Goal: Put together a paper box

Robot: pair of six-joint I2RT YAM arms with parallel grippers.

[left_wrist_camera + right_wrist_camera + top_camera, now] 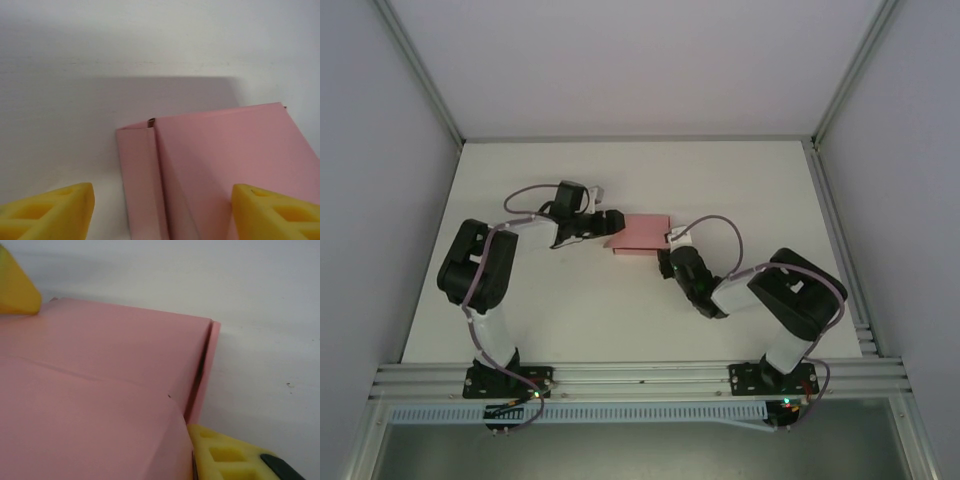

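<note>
- A white table (520, 200) seen from above. Two robot arms reach in toward a small pink paper box (638, 235), which lies near the table's middle, between the two grippers.
- The box looks mostly folded, with a flat pink top and creased sides. In the left wrist view, a narrow side panel (140, 175) runs down its left edge, set off from the main face by a crease.
- The left gripper (612, 222) sits at the box's left end. Its yellow fingers (50, 212) are wide apart and released. One is over bare table and the other is in front of the pink card. Neither clearly touches the card.
- The right gripper (672, 240) sits at the box's near right corner. Its jaws are parted with the box between them, and one yellow finger (225, 455) is against the corner. Whether they squeeze the card or have let go cannot be told.
- In the right wrist view, a side flap (206, 365) stands slightly off the box wall with a dark gap beside it. That side seems not fully seated.
- The likely step is pressing the side walls in so the box holds its shape.
- To do it well, one gripper should steady the box while the other closes gently across the loose panel, square to the crease. Thin card buckles easily, so pressure should be light and even. The box must not slide on the smooth table.
</note>
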